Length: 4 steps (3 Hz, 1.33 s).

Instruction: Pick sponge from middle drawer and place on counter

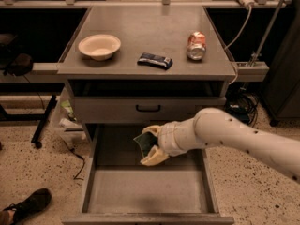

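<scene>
one tool (150, 145) over middle drawer (145, 193); one sponge (142, 141), bowl (99, 46), can (196, 46), wrapper (155, 60)

Above the middle drawer (140, 191), the gripper (146, 146) clasped the sponge (143, 142), hiding part of it. The arm (234, 135) covered part of the drawer's rear floor and was cut off beyond the drawer's right side.

You see the cream-fingered gripper (146, 146), on a white arm speckled with dark dots, clamped on the small dark green rectangular sponge (141, 142) above the plain grey metal middle drawer (145, 191). On the smooth grey counter (140, 27), a round cream bowl (99, 46) sits near the left edge, a dark blue snack-bar wrapper (155, 60) mid-front, and a red-and-silver can (196, 45) near the right edge.
</scene>
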Each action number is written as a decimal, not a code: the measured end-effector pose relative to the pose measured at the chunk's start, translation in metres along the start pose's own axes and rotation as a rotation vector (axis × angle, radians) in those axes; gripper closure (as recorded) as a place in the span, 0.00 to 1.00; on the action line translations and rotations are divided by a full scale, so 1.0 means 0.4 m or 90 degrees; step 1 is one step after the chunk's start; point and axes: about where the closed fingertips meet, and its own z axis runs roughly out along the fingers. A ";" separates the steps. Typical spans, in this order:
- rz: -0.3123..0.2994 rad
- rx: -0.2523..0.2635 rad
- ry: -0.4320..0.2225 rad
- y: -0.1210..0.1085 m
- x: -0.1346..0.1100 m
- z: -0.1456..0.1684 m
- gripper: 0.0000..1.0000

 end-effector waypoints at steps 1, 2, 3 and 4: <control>-0.002 0.016 0.018 -0.077 -0.048 -0.129 1.00; 0.000 0.040 0.049 -0.145 -0.100 -0.246 1.00; 0.000 0.040 0.049 -0.145 -0.100 -0.246 1.00; -0.010 0.048 0.047 -0.183 -0.114 -0.245 1.00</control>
